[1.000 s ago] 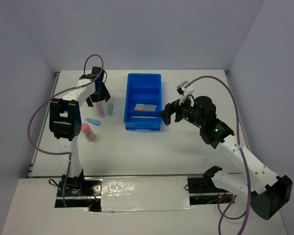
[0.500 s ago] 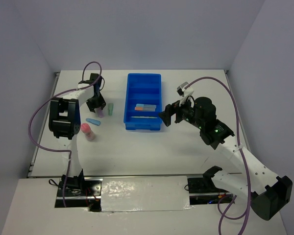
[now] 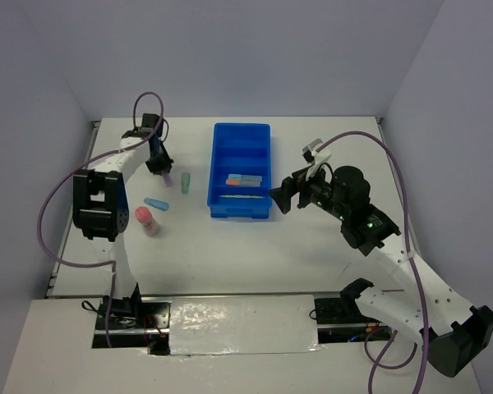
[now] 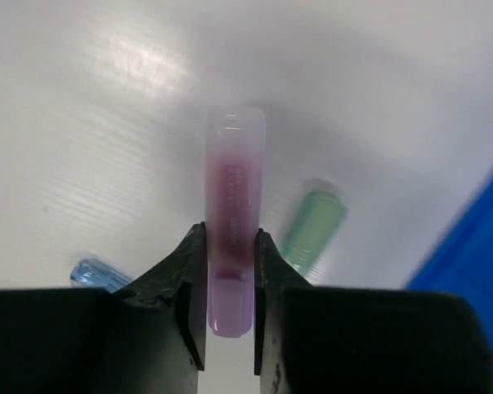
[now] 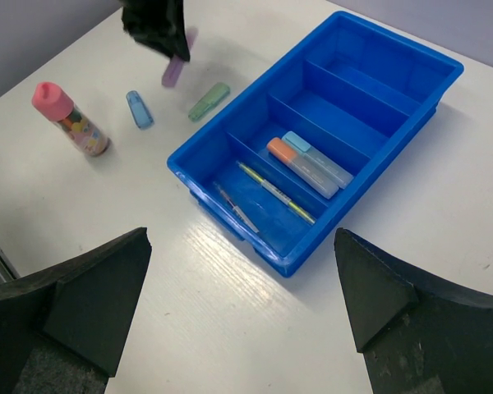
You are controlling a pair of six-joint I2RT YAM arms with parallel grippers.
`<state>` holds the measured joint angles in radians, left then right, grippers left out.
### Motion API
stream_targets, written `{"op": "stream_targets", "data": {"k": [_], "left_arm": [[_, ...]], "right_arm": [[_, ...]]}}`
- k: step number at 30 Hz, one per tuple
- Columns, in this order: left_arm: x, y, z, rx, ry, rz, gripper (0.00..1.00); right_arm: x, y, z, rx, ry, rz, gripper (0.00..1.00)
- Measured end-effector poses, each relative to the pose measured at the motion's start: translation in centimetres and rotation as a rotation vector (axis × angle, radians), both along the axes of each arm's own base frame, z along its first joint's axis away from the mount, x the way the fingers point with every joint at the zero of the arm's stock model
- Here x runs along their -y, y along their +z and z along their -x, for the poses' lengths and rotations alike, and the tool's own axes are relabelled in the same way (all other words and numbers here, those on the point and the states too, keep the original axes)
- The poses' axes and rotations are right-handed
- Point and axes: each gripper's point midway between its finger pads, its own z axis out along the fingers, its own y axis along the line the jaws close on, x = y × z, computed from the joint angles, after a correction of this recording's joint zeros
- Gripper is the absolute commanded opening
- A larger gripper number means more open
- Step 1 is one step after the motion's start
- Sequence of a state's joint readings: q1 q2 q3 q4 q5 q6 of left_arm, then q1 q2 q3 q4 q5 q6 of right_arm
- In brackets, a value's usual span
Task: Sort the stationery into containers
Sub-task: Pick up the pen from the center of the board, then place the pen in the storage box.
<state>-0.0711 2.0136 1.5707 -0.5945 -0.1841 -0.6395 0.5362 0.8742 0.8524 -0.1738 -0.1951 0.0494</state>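
Altogether four items [image 5: 308, 164] in tray [image 5: 345, 111], three loose, left gripper [image 4: 228, 238] holding marker [image 4: 234, 189]

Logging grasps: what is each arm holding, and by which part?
The left gripper clamps the pale purple marker near one end, jaws on its two sides. The right gripper, jaws wide open, holds nothing.

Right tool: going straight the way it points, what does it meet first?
The right tool probably passes high over the blue tray toward the left side of the table, though what it meets first there is unclear.
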Motion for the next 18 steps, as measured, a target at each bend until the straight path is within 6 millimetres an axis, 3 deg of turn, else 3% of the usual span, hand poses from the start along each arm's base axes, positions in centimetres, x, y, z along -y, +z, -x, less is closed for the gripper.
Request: {"op": "stream_targets", "data": {"k": [2, 5, 8, 10, 11, 13, 15, 18], "left_arm": [[0.5, 4.0, -1.2, 0.102, -0.049, -0.011, 0.02], [3.0, 13.2, -3.9, 0.372, -0.189, -0.044, 0.0], [8.4, 22.2, -4.2, 0.651, -0.443, -0.079, 0.0], [13.0, 25.7, -3.1, 0.783, -0.655, -0.111, 0.0], [15.9, 26.8, -2.3, 0.837, -0.784, -0.14, 0.0], [20.9, 26.8, -0.8, 0.882, -0.999, -0.176, 0.0], [25.1, 24.8, 0.2, 0.872, -1.199, -0.181, 0.0], [27.7, 20.3, 0.1, 0.798, -1.396, -0.188, 0.01]], "right_arm": [[0.0, 0.0, 0.0, 0.0, 0.001, 0.003, 1.0], [0.1, 0.1, 0.2, 0.005, 0.001, 0.004, 1.0], [0.3, 0.5, 0.4, 0.016, 0.001, -0.003, 1.0], [0.3, 0.6, 0.5, 0.018, 0.002, -0.004, 1.0], [0.3, 0.5, 0.5, 0.016, 0.002, -0.003, 1.0], [0.4, 0.4, 0.7, 0.009, 0.003, 0.003, 1.0], [0.6, 0.3, 1.0, 0.005, 0.003, 0.008, 1.0], [1.0, 0.8, 1.7, 0.018, 0.004, 0.005, 1.0]]}}
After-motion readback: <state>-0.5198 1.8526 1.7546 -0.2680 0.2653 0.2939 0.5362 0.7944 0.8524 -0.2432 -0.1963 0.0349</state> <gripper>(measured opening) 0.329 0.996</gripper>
